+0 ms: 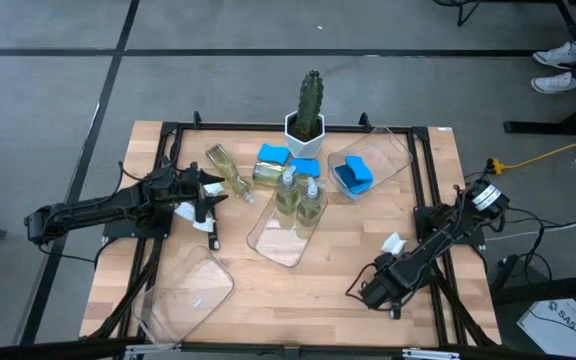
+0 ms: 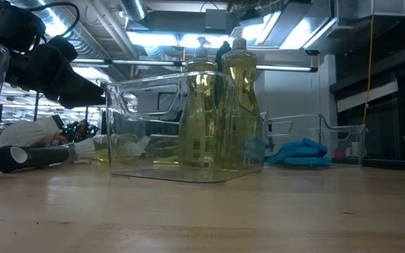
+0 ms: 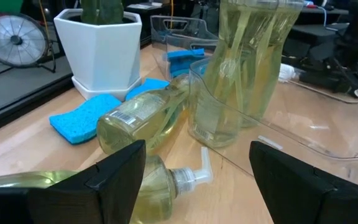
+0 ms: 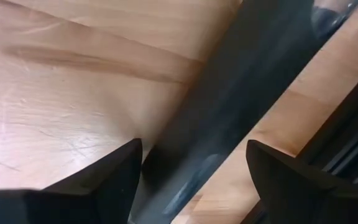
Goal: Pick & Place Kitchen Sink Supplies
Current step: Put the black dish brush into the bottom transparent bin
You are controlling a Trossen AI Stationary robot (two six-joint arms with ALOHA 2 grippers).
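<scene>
Two soap bottles (image 1: 300,198) already stand upright in the middle clear tray (image 1: 280,240), and the job in hand looks like picking up the black-handled brush under the right gripper. The nearer lying bottle (image 1: 224,165) rests just ahead of the left gripper (image 1: 211,187), its pump head pointing between the fingers. To do it well, I'd say the gripper should straddle the body rather than the slippery pump neck, and close square across it. The left gripper stands wide open, holding nothing. The right gripper (image 1: 360,291) waits low near the table's front right, also spread wide and empty. A blue sponge (image 1: 354,174) sits in the far tray (image 1: 400,150), and two others (image 1: 273,154) lie by the cactus pot (image 1: 305,131).
</scene>
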